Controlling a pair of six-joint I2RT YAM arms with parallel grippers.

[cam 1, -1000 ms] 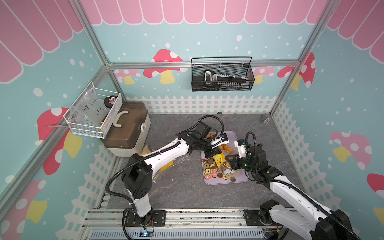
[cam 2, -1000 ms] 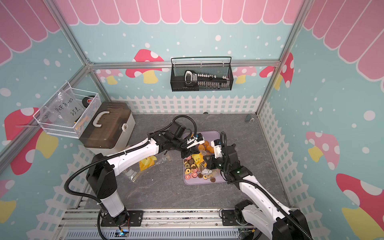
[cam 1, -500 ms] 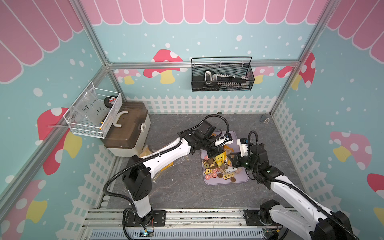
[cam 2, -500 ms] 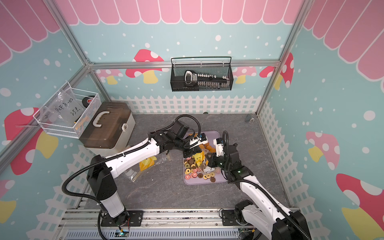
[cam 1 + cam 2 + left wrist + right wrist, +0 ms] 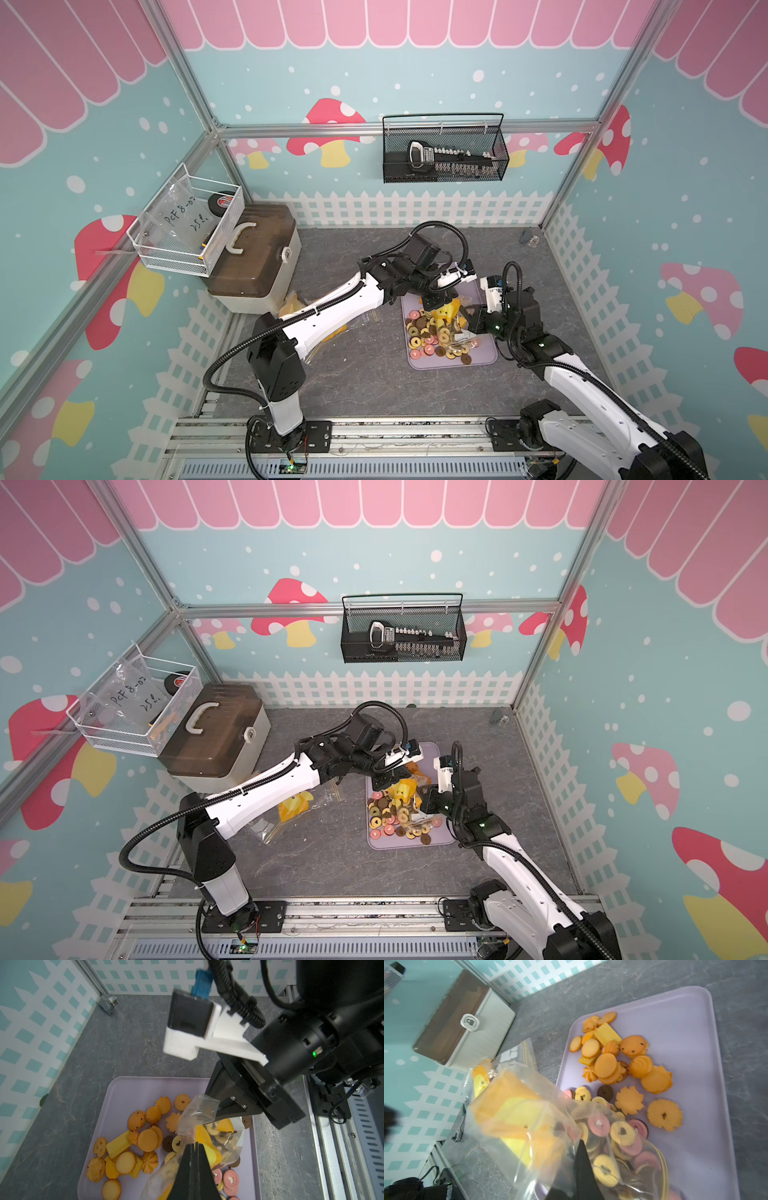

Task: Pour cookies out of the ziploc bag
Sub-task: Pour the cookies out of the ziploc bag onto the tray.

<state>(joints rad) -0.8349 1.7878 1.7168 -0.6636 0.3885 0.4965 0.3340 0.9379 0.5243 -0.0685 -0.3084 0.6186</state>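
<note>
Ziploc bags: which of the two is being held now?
The bag over the lilac tray, pinched by left gripper and right gripper; the other bag lies flat on the table.

Bright, even light from overhead fills the scene; shadows on the worktop (image 5: 374, 386) are faint and soft. Both top views are sharp. In the right wrist view the bag (image 5: 517, 1118) is blurred only in part.
</note>
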